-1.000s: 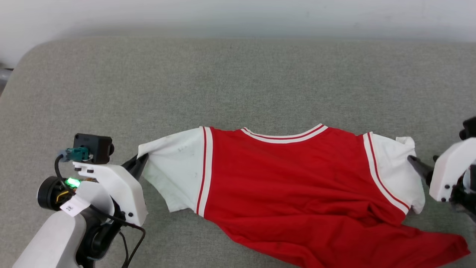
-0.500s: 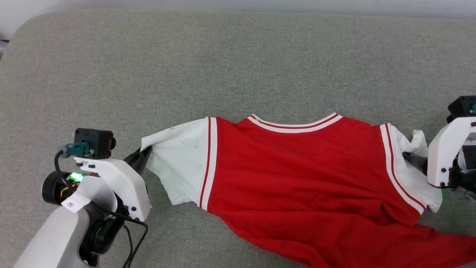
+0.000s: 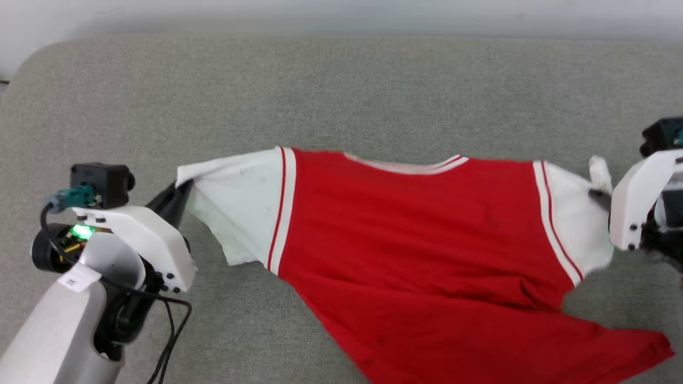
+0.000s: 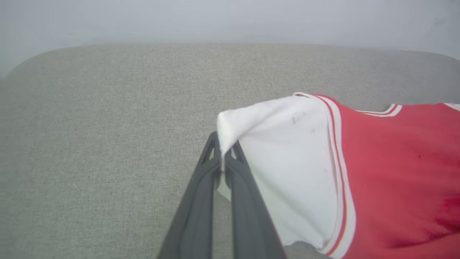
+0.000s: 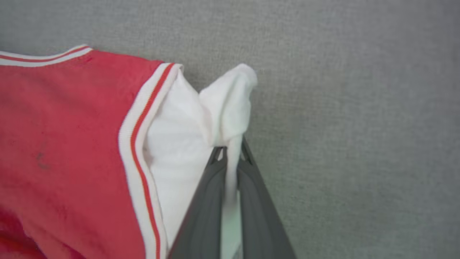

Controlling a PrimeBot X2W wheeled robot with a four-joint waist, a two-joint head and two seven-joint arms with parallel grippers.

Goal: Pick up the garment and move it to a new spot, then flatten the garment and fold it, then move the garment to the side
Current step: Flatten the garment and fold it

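The red hem of the garment (image 3: 405, 224) trails toward the near right, its body stretched wide over the grey padded surface (image 3: 341, 96). The left gripper (image 4: 222, 145) is clamped on one white sleeve's tip, and the right gripper (image 5: 230, 149) on the other's. Beyond the collar, bare surface runs to a rounded far edge.

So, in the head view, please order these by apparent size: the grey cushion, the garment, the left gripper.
1. grey cushion
2. garment
3. left gripper, smallest even though it seems nearer the camera.
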